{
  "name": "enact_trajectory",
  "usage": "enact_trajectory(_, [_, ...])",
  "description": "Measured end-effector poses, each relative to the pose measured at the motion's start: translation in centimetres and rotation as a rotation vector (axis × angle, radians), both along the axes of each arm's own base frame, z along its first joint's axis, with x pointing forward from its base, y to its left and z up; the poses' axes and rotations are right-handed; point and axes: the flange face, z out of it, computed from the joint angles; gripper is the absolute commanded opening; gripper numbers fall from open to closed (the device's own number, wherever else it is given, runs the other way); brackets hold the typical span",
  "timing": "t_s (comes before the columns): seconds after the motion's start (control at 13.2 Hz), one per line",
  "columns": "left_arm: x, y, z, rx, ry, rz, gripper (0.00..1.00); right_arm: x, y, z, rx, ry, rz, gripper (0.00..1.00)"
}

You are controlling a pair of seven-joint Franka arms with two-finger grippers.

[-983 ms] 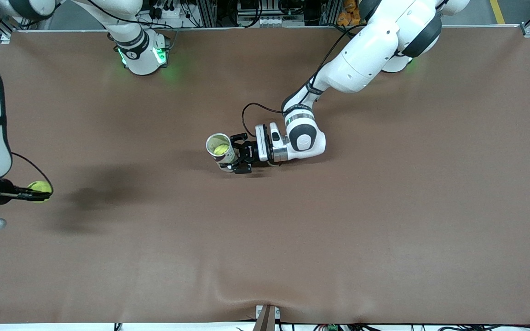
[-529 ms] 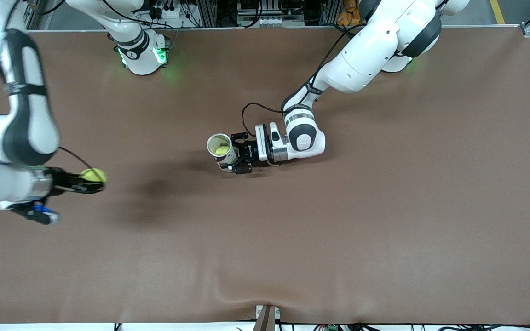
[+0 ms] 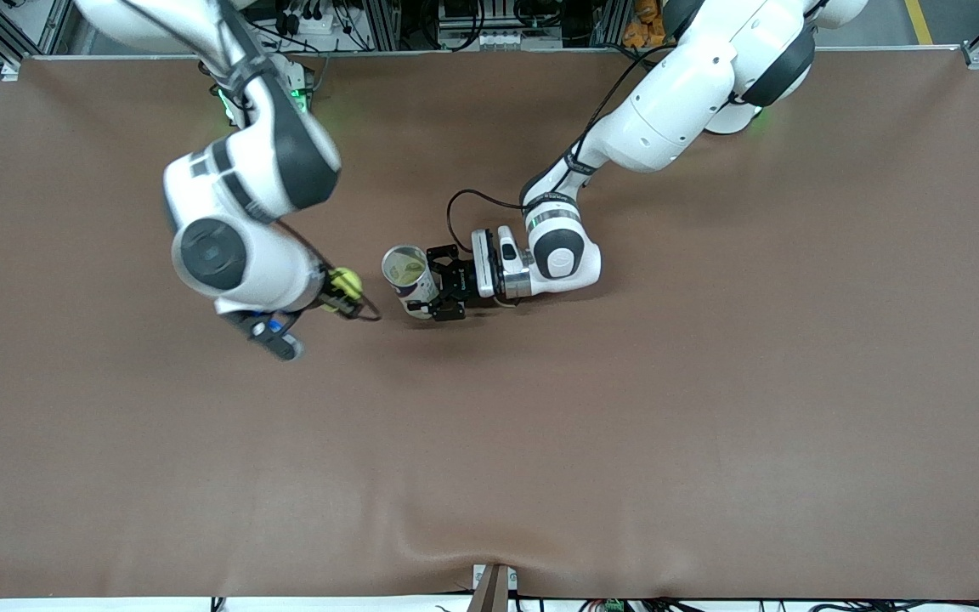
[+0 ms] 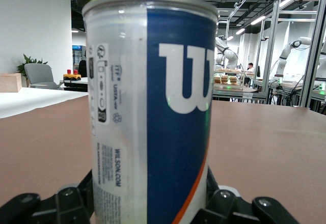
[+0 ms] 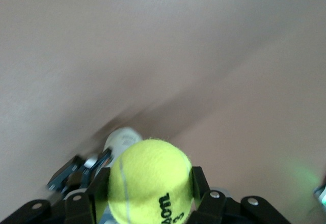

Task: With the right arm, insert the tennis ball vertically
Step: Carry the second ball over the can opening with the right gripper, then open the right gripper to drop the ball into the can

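Table point(image 3: 710, 408): brown cloth, broad and bare around the work.

Left arm reaches in from its base to mid-table; left tool point(image 3: 443, 293) is clenched on the lower body of the can point(image 3: 407, 279), which stands upright on the table with its open mouth up. In the left wrist view the can point(image 4: 153, 112) fills the frame, tool fingers point(image 4: 66, 203) gripping at its base. Something yellow-green shows inside the mouth in the front view, probably a ball already in there.

Right arm hangs over the table toward its own end; right tool point(image 3: 341, 293) grasps the tennis ball point(image 3: 346, 281) between both fingers, seen close in the right wrist view point(image 5: 150, 180).

Key relation: ball is in the air just beside the can's mouth, offset toward the right arm's end of the table, not yet over the opening. Can's long axis is vertical, so the ball must be centred above the rim and then dropped straight in.

Obstacles, as judged: only the can's rim and the left tool's fingers low on the can. A black cable loops near the right tool and could snag.
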Motion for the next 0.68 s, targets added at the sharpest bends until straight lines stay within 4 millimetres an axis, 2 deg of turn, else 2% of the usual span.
enact_trajectory(0.23, [0.0,0.0,0.0,0.0,0.0,0.0,0.79,-3.5,5.8,0.9,-0.032,-0.012,-0.052,0.66])
enact_trajectory(0.38, [0.0,0.0,0.0,0.0,0.0,0.0,0.79,-5.2,8.2,0.7,-0.05,-0.012,-0.067,0.66])
enact_trajectory(0.53, [0.0,0.0,0.0,0.0,0.0,0.0,0.79,-5.3,8.7,0.3,-0.052,-0.02,-0.077,0.66])
enact_trajectory(0.68, [0.0,0.0,0.0,0.0,0.0,0.0,0.79,-4.6,8.3,-0.6,-0.052,-0.036,-0.091,0.67])
